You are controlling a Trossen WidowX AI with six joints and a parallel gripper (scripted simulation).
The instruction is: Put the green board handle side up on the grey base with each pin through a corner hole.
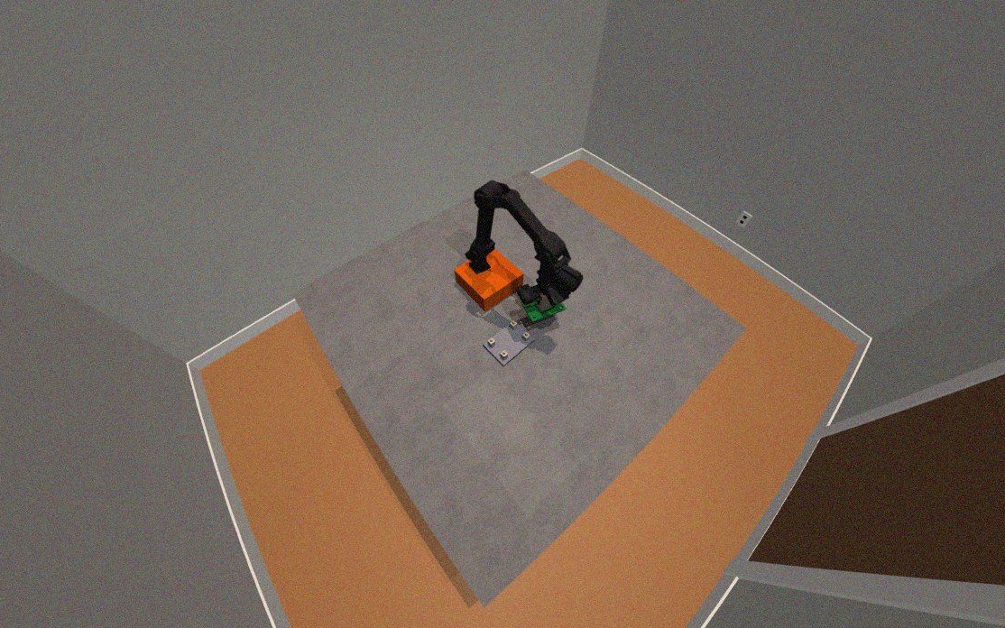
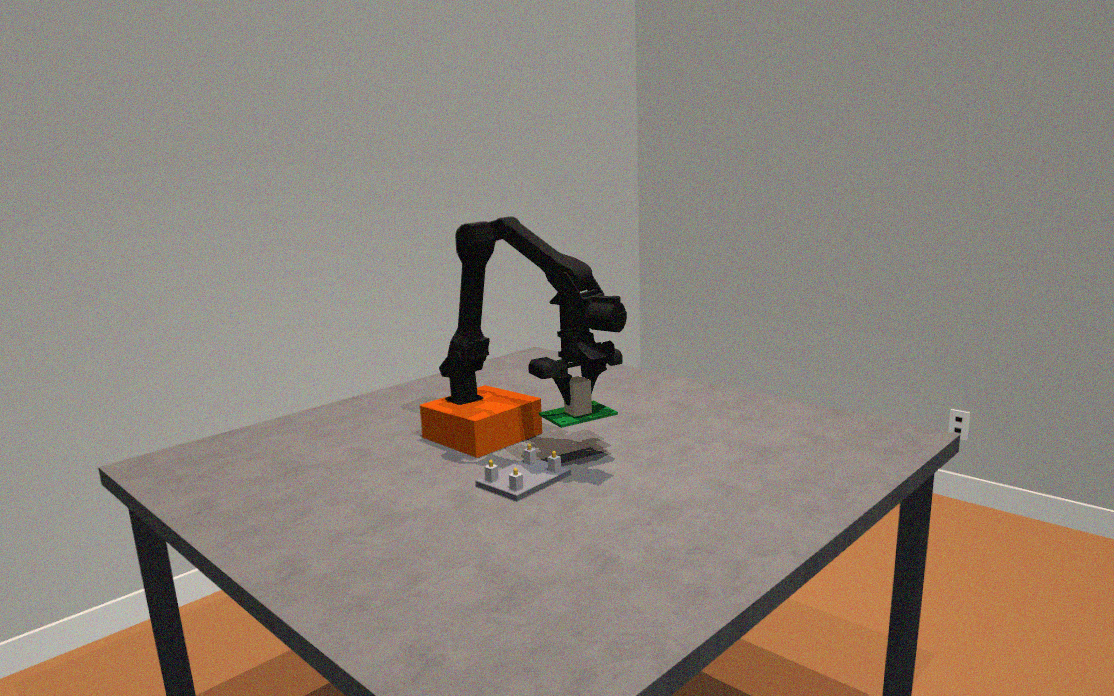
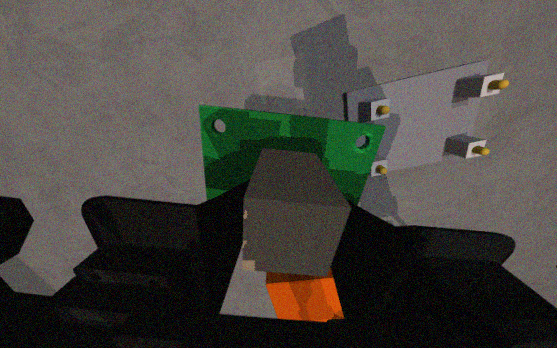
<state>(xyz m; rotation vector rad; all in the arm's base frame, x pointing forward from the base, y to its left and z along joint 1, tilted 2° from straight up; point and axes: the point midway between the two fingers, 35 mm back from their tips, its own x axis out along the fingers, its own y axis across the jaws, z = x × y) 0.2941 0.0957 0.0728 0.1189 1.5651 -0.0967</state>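
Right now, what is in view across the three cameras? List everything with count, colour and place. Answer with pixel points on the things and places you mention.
board (image 1: 544, 312) (image 2: 593, 417) (image 3: 289, 122): one, green, held above the table beside the base
handle (image 2: 579, 396) (image 3: 294, 220): one, grey, upright on the board
base (image 1: 502, 343) (image 2: 524, 484) (image 3: 421, 117): one, grey, on the table
posts: four, light grey, standing on the base
pins: four, gold, one on top of each post
table (image 1: 538, 437) (image 2: 509, 570) (image 3: 94, 90): one, grey top, dark legs, under everything
block (image 1: 484, 293) (image 2: 457, 430) (image 3: 306, 299): one, orange, under the arm's foot
wall outlet (image 1: 743, 218) (image 2: 958, 423): one, white, on the wall
floor: one, orange-brown, around the table
arm (image 1: 522, 214) (image 2: 471, 289): one, black, reaching from the block
end effector (image 1: 539, 302) (image 2: 577, 395) (image 3: 286, 187): one, black, shut on the handle
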